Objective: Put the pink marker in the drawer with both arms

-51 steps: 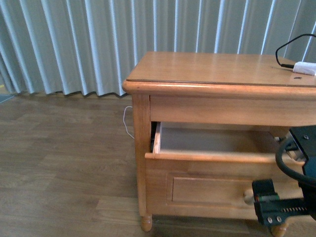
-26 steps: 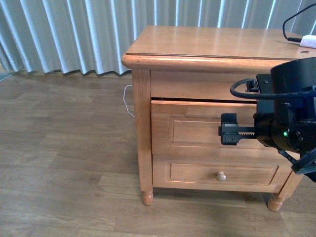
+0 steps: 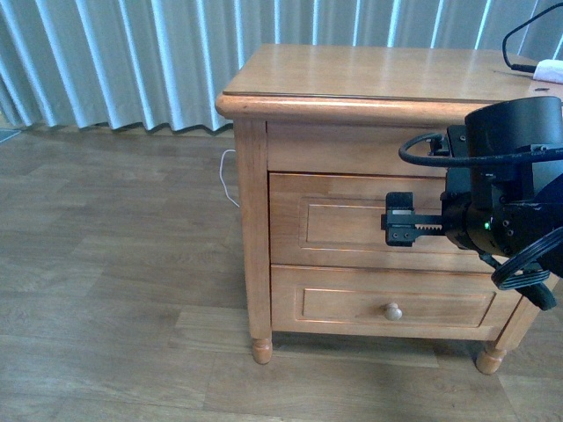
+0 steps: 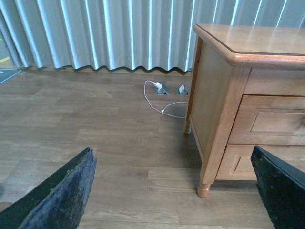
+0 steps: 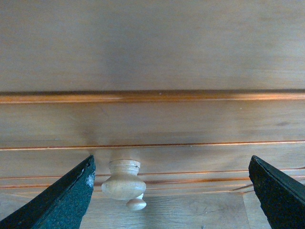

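Right claw (image 5: 171, 191) spread wide — just before the shut drawer (image 3: 352, 224), near its knob (image 5: 124, 181).

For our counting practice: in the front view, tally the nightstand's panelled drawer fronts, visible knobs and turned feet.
Drawer fronts: 2, the taller drawer and the shallower drawer
Knobs: 1, the lower knob
Feet: 2, left foot and right foot
Total: 5

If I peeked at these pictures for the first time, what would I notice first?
Probably the big black right arm, at mid-height on the right of the front view, reaching across the nightstand with its open pincer in front of the closed taller drawer. Next, the pale curtain behind, and the drawer's round knob close up in the right wrist view.
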`<act>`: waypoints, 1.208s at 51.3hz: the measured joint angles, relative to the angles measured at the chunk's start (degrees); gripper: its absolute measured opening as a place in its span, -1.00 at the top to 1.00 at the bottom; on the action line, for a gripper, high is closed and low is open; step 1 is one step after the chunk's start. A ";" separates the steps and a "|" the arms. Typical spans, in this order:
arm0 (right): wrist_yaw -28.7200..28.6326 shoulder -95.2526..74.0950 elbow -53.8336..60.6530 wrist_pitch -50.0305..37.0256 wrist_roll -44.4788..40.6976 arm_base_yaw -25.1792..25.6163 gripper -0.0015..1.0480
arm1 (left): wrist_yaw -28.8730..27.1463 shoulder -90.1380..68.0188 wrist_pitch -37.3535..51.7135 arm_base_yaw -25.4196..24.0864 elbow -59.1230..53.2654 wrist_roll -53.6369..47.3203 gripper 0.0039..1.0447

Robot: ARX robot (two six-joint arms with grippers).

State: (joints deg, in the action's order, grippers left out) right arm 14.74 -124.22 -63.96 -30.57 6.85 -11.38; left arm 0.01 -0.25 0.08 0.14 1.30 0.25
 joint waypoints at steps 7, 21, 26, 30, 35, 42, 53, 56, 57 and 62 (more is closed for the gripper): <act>-1.11 4.85 4.50 -0.92 1.18 0.00 -0.83 | 0.00 0.00 0.00 0.00 0.00 0.00 -0.88; -7.13 33.09 24.63 4.83 2.40 -0.17 -0.83 | 0.00 0.00 -0.02 0.00 0.00 0.02 -0.88; -9.49 46.53 29.11 12.44 2.10 1.18 -0.83 | 0.00 0.00 -0.02 0.00 0.00 0.00 -0.88; -10.78 54.88 30.01 18.01 1.99 2.60 -0.83 | 0.00 0.00 -0.02 0.00 0.00 0.00 -0.88; -13.49 65.07 30.18 25.27 1.95 4.31 -0.83 | 0.00 0.00 -0.02 0.00 0.00 0.02 -0.88; -17.00 76.35 29.97 34.62 1.31 6.21 -0.83 | 0.00 0.00 0.00 0.00 0.00 0.00 -0.88; -15.98 78.75 29.40 35.98 -0.68 6.69 -0.81 | 0.00 0.00 -0.02 0.00 0.00 0.00 -0.88; -11.04 80.39 33.94 23.91 -3.48 6.32 -0.59 | 0.00 0.00 -0.02 0.00 0.00 0.00 -0.88; -10.47 81.50 36.24 19.45 -4.24 6.40 -0.49 | -0.02 0.00 -0.02 0.00 0.00 0.02 -0.88; -13.53 85.00 42.18 12.55 -5.62 8.85 -0.15 | 0.00 0.00 -0.02 0.00 0.00 0.00 -0.88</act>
State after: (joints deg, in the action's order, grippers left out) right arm 1.21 -39.22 -21.78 -18.02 1.23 -2.52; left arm 0.01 -0.25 0.05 0.14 1.30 0.25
